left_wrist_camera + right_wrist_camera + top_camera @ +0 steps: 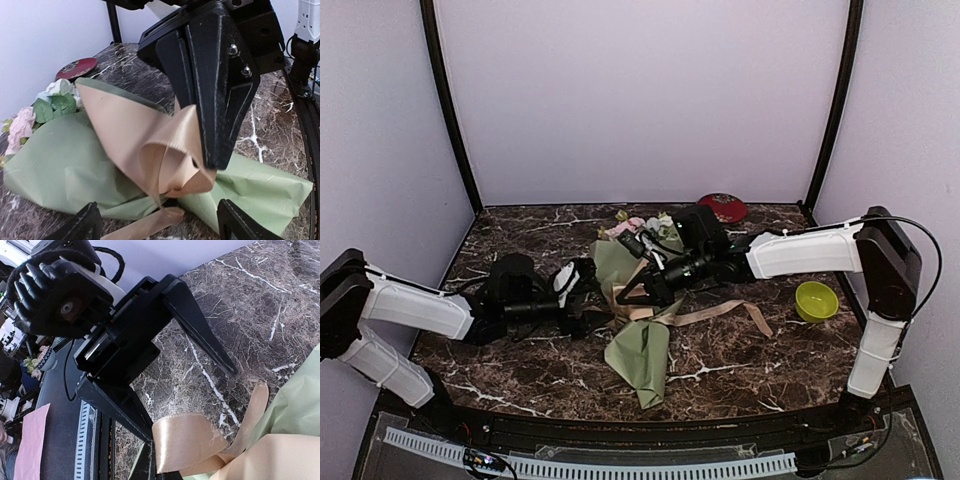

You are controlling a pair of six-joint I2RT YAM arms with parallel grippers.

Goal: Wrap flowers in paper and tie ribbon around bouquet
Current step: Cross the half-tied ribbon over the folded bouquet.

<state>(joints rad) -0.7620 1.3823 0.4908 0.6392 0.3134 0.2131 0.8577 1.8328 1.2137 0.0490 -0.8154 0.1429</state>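
The bouquet [638,355] lies on the marble table as a sage-green paper cone [60,165]. Pink and white flowers [638,226] show at its far, wide end, and in the left wrist view the flowers [30,117] are at the left. A shiny tan ribbon [150,145] loops over the cone's middle. My right gripper [210,160] is shut on that loop from above; the ribbon [192,445] runs into its tips [162,475]. My left gripper [162,227] is open, its fingers [82,225] wide apart just left of the ribbon loop, holding nothing.
A lime-green bowl [816,300] stands at the right of the table. A red round dish [722,207] sits at the back edge. A loose ribbon tail [735,312] trails right of the cone. Both arms meet over the table's middle.
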